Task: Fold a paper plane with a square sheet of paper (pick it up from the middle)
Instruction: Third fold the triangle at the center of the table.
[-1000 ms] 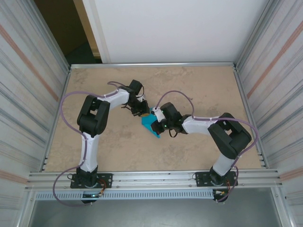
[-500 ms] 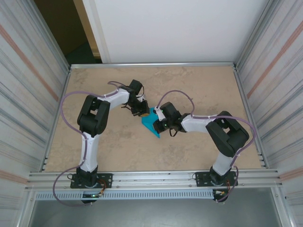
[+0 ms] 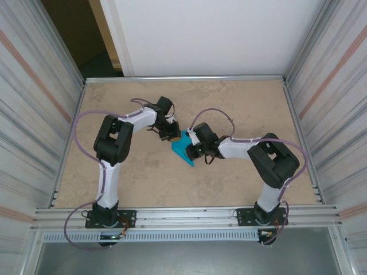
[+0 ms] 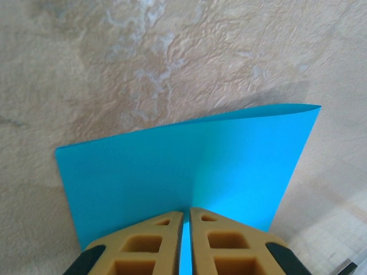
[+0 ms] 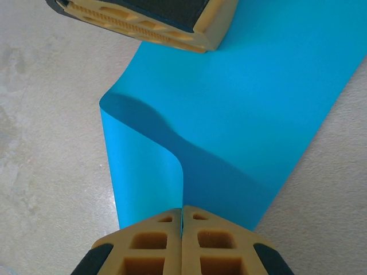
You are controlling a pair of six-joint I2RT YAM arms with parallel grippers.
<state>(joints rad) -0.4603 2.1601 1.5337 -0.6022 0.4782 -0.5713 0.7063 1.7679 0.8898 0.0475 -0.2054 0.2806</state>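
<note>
The desk (image 3: 241, 103) carries the square sheet of paper (image 3: 182, 152) at its middle, between my arms, its long axis slanting far to near. My left hand (image 4: 184, 220) presses down on the sheet. My right hand (image 5: 182, 215) is clamped on one edge, raising a curled flap. I judge the fold should travel toward the left hand.

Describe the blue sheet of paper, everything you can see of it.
The square sheet of paper is thin, plain teal-blue, smooth and unmarked. It sits mid-table, partly resting on the mottled beige tabletop. It is bent rather than flat: one edge curls up off the surface in a soft roll. The left claw presses down on the sheet, and the right claw is shut on the lifted edge across from it.
</note>
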